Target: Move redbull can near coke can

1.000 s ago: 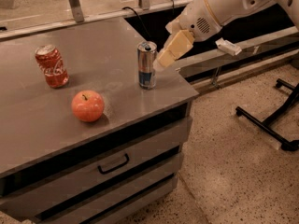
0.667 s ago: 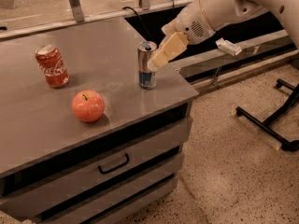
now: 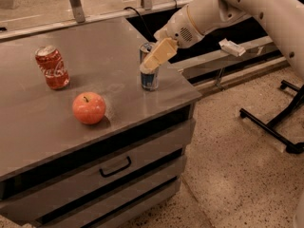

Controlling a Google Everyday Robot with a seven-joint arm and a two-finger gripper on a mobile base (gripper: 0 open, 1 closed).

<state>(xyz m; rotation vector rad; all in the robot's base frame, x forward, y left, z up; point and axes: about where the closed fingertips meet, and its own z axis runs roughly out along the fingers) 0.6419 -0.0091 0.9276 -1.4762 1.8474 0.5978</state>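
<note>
Coke can (image 3: 52,68) stands at the 9 o'clock side of the table (image 3: 28,127), with the apple (image 3: 89,108) at 5 o'clock from it. Redbull can (image 3: 150,80) stands upright near the 3 o'clock edge, well apart from the coke can. Gripper (image 3: 151,63), extending from 1 o'clock, overlaps the redbull can's upper half; whether it grips cannot be told.

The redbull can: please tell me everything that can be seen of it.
The redbull can is slim and looks like metal, silver above with a blue lower band. It stands upright on the grey table, near the table's edge on the right of the view and well apart from the coke can. The gripper is at its upper half and hides much of it; whether they touch is unclear.
</note>
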